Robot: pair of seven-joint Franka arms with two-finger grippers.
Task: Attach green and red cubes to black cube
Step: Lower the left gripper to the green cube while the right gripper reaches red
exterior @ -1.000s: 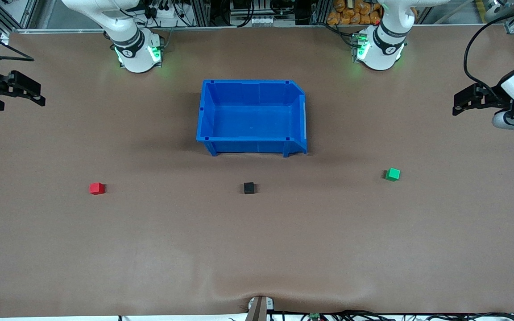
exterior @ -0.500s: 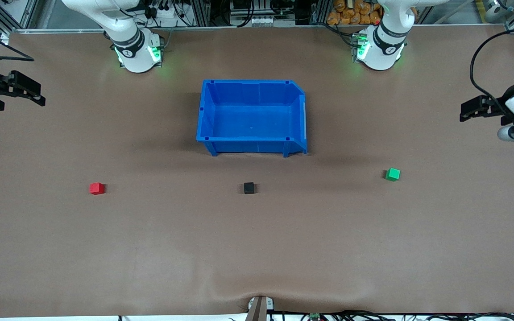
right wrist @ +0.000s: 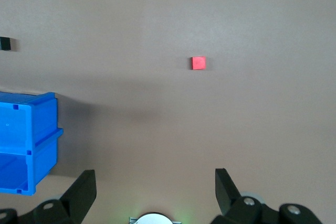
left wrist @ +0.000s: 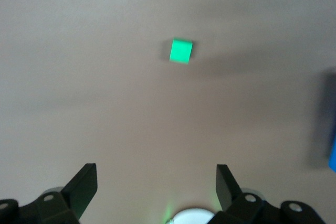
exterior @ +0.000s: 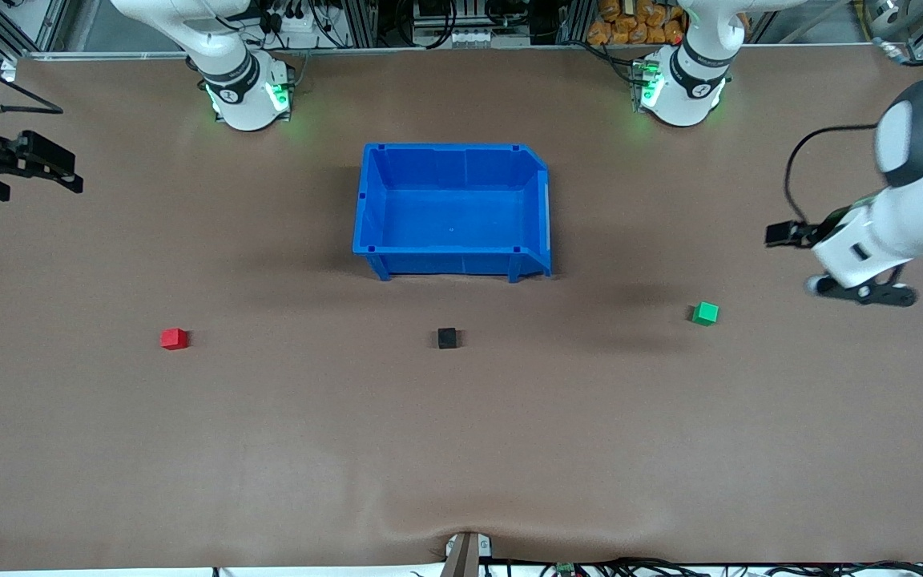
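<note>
Three small cubes lie on the brown table, nearer the front camera than the blue bin. The red cube [exterior: 174, 338] [right wrist: 198, 63] is toward the right arm's end, the black cube [exterior: 447, 337] [right wrist: 4, 43] sits in the middle, and the green cube [exterior: 704, 312] [left wrist: 180, 51] is toward the left arm's end. All three lie apart. My left gripper [exterior: 862, 293] [left wrist: 156, 174] hangs open and empty over the table beside the green cube. At the table's edge, my right gripper [exterior: 73, 175] [right wrist: 154, 176] is open and holds nothing.
An empty blue bin [exterior: 453, 160] [right wrist: 31, 145] [left wrist: 332, 153] stands mid-table between the two arm bases. Bare brown table mat surrounds the cubes. A small fitting [exterior: 468, 549] sits at the table edge nearest the front camera.
My left arm has swung from the table's edge toward the green cube, its hand turning to face down. The right arm has barely moved. The cubes have not moved.
</note>
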